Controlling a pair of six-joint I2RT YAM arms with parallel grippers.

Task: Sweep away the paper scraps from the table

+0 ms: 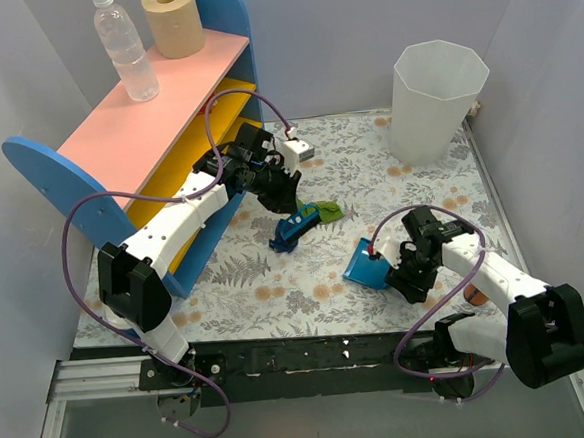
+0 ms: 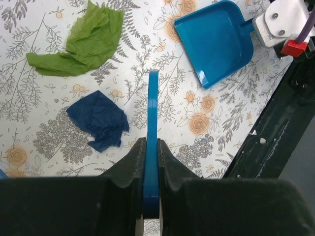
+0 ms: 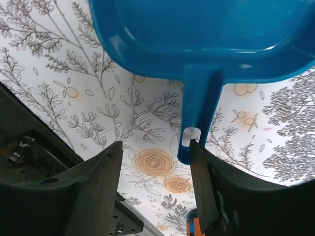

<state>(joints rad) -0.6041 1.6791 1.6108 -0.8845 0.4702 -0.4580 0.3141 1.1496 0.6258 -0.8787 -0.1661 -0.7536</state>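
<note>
My left gripper (image 1: 283, 202) is shut on the small blue hand brush (image 1: 295, 229), and its handle stands edge-on between the jaws in the left wrist view (image 2: 151, 147). A green paper scrap (image 2: 83, 42) and a navy blue scrap (image 2: 100, 119) lie on the table (image 2: 197, 123) to the brush's left. The green scrap also shows in the top view (image 1: 329, 211). The blue dustpan (image 1: 365, 264) lies on the cloth. My right gripper (image 3: 156, 147) is open, with the dustpan handle (image 3: 199, 113) ending beside its right finger, not gripped. No red, magenta or white scraps are in view.
A tall white bin (image 1: 434, 99) stands at the back right. The pink-and-yellow shelf (image 1: 166, 138) with blue ends stands along the left, with a bottle (image 1: 125, 45) and a roll (image 1: 173, 20) on top. Grey walls close in on both sides.
</note>
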